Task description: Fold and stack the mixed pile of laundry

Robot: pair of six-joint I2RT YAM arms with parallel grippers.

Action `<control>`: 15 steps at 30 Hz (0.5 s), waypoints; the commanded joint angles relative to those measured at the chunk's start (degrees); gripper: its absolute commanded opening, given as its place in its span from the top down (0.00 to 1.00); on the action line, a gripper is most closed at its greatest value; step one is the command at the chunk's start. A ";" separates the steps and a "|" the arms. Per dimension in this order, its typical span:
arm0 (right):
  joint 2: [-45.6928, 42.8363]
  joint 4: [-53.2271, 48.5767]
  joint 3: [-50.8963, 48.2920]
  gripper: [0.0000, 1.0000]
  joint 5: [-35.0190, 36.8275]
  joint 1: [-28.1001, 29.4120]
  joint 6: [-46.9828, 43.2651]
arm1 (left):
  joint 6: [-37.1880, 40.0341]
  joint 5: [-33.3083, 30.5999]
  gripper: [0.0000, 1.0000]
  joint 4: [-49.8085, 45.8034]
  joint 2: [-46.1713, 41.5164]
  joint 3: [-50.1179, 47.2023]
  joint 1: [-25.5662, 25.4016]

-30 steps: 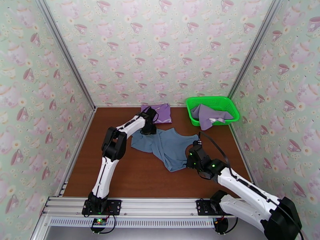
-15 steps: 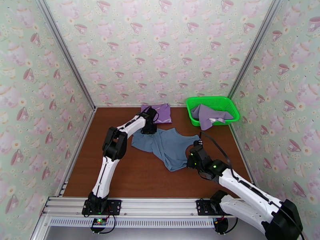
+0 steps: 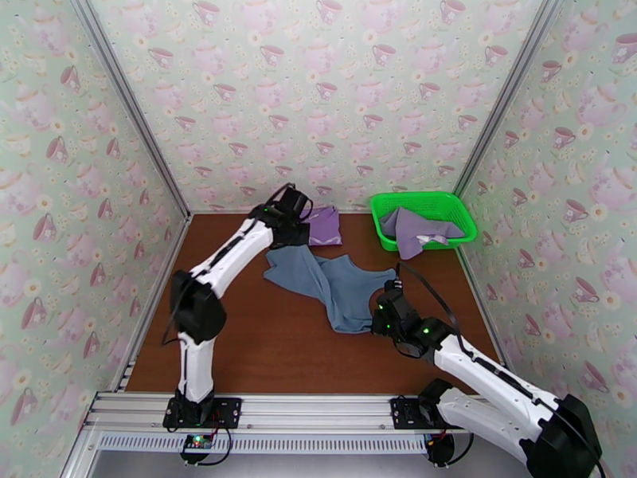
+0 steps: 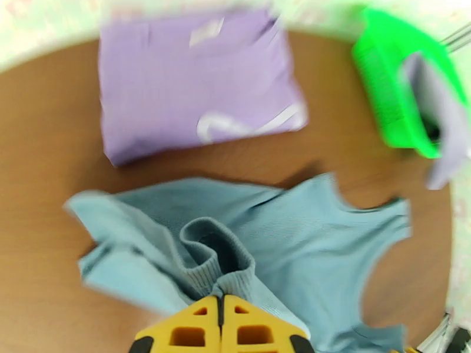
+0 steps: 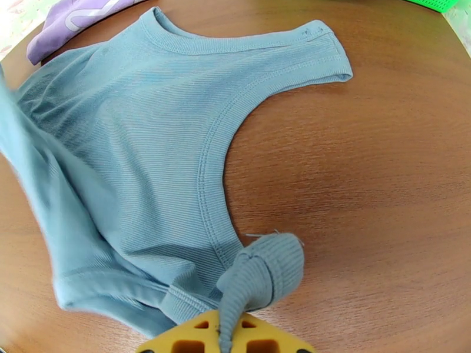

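Blue-grey top (image 3: 334,284) mid-table (image 3: 263,352), partly crumpled, armholes toward the right edge. Pinched at its far left part by the left gripper (image 4: 222,298), jaws tight together on a bunched ribbed fold, held up off the wood. Clamped at its near right corner by the right gripper (image 5: 226,330), jaws closed on a knot of hem, low at the surface. By the far edge: purple shirt (image 3: 322,225), folded flat, white mark up, just apart from the top. In the far right corner: green basket (image 3: 458,209), lavender-grey garment (image 3: 414,229) draped over its near rim.
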 commanded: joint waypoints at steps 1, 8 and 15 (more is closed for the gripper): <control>-2.08 -2.96 4.23 1.00 3.16 -0.37 -1.96 | 0.83 -5.44 0.96 -2.54 -7.28 -6.72 0.25; -11.34 -16.21 22.55 1.00 11.22 -4.49 -10.53 | -0.19 -12.17 1.00 -6.75 -25.93 -15.86 3.93; -10.49 -21.81 47.30 1.00 20.61 -6.32 -20.82 | 3.67 -13.08 1.00 -15.98 -36.73 -8.12 11.71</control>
